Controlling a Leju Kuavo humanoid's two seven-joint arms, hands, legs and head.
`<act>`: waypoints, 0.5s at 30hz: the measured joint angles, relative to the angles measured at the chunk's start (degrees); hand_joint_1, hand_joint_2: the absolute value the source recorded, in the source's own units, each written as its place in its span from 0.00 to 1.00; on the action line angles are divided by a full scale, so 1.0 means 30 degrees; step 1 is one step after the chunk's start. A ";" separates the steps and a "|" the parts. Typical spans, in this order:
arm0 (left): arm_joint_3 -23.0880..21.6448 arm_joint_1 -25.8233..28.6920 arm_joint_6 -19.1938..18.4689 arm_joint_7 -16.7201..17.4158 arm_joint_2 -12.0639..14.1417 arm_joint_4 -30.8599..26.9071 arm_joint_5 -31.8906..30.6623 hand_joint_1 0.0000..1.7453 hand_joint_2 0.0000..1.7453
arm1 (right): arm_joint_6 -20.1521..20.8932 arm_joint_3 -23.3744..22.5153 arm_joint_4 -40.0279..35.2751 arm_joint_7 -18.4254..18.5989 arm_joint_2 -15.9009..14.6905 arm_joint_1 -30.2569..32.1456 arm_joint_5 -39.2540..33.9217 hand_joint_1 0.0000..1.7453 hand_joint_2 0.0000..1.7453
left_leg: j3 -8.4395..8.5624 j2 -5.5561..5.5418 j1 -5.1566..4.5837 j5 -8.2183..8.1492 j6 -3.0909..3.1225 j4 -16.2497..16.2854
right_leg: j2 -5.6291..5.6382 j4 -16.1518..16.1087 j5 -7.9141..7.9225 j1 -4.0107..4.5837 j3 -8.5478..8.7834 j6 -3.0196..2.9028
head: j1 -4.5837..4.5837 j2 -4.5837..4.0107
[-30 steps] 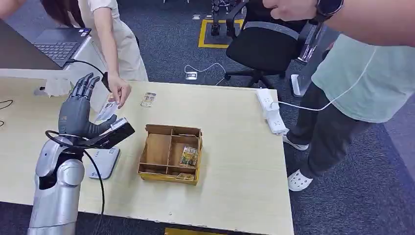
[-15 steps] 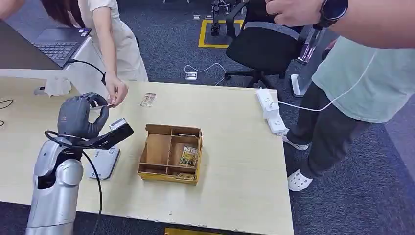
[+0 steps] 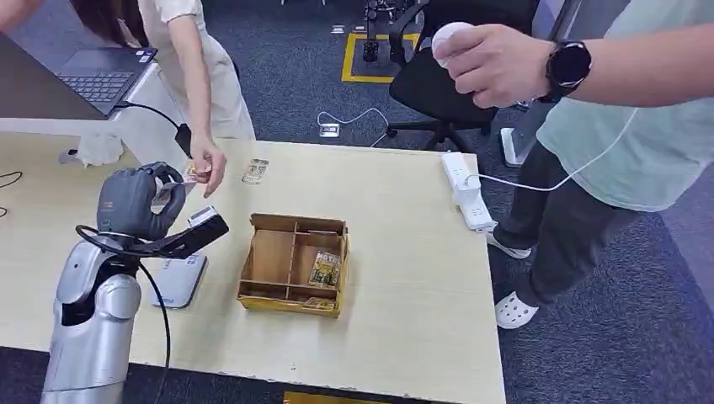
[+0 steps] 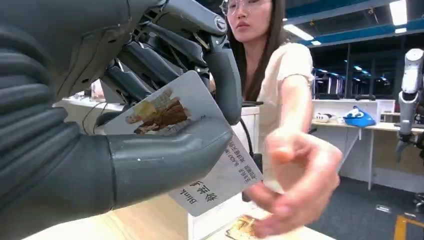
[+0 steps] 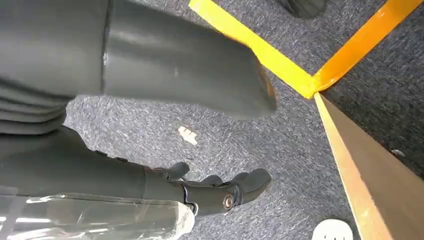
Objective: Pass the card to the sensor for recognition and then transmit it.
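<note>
Grey fingers of the left hand (image 3: 139, 200) are curled round the card (image 4: 195, 150), pinched under the thumb above the counter's (image 3: 404, 252) left end. A person's hand (image 3: 205, 162) is just beside it, apparently letting go. The white sensor (image 3: 178, 279) lies flat near the front-left edge, under the wrist. Judged: card received; reading and handing on remain. The right hand (image 5: 220, 192) hangs above the floor, fingers nearly straight, holding nothing.
</note>
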 joint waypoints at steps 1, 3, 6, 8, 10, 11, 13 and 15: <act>0.0000 0.0040 0.0044 0.0109 0.0043 0.0044 -0.0219 1.00 1.00 | -0.0015 -0.0007 0.0000 0.0000 0.0000 0.0000 0.0015 0.00 0.00 | 0.0000 0.0000 0.0000 0.0000 0.0000 0.0000 | 0.0000 0.0000 0.0000 0.0000 0.0000 0.0000 | 0.0000 0.0000; 0.0007 0.0162 0.0218 0.0290 0.0124 0.0167 -0.0813 1.00 1.00 | -0.0044 -0.0007 0.0000 0.0021 0.0000 0.0003 0.0000 0.00 0.00 | 0.0000 0.0000 0.0001 0.0000 0.0000 0.0000 | 0.0000 0.0000 0.0000 0.0000 0.0000 0.0000 | 0.0000 0.0000; 0.0138 0.0402 0.0436 0.0742 0.0160 0.0371 -0.1817 1.00 1.00 | -0.0051 -0.0007 0.0000 0.0109 0.0000 0.0009 -0.0138 0.00 0.00 | 0.0000 0.0000 0.0001 0.0000 0.0000 -0.0001 | 0.0001 0.0001 -0.0001 0.0000 0.0000 0.0000 | 0.0000 0.0000; 0.0232 0.0628 0.0618 0.1172 0.0270 0.0568 -0.2773 1.00 1.00 | -0.0066 -0.0007 -0.0051 0.0218 0.0000 0.0026 -0.0334 0.00 0.00 | 0.0000 0.0003 0.0001 0.0000 0.0000 -0.0003 | 0.0004 0.0000 -0.0001 0.0000 -0.0001 0.0000 | 0.0000 0.0000; 0.0459 0.0848 0.0648 0.1516 0.0270 0.0736 -0.3418 1.00 1.00 | -0.0073 -0.0007 -0.0153 0.0364 0.0000 0.0064 -0.0525 0.00 0.00 | 0.0000 0.0002 0.0002 0.0000 0.0000 -0.0003 | 0.0001 0.0000 -0.0002 0.0000 -0.0001 0.0000 | 0.0000 0.0000; 0.0583 0.0983 0.0648 0.1632 0.0277 0.0794 -0.3790 1.00 1.00 | -0.0073 -0.0007 -0.0204 0.0401 0.0000 0.0093 -0.0627 0.00 0.00 | 0.0000 0.0001 0.0002 0.0000 0.0000 -0.0003 | 0.0001 0.0000 -0.0002 0.0000 -0.0001 0.0000 | 0.0000 0.0000; 0.0786 0.1248 0.0620 0.1908 0.0277 0.0946 -0.4472 1.00 1.00 | -0.0051 -0.0007 -0.0320 0.0531 0.0000 0.0152 -0.0699 0.00 0.00 | -0.0001 0.0001 0.0001 0.0000 0.0000 -0.0004 | 0.0001 0.0000 -0.0003 0.0000 -0.0002 0.0001 | 0.0000 0.0000; 0.1027 0.1473 0.0619 0.1989 0.0269 0.1093 -0.4757 1.00 1.00 | -0.0051 -0.0007 -0.0394 0.0576 0.0000 0.0200 -0.0794 0.00 0.00 | 0.0000 0.0002 0.0001 -0.0001 0.0000 -0.0004 | 0.0003 -0.0001 -0.0003 0.0000 -0.0002 0.0001 | -0.0007 0.0000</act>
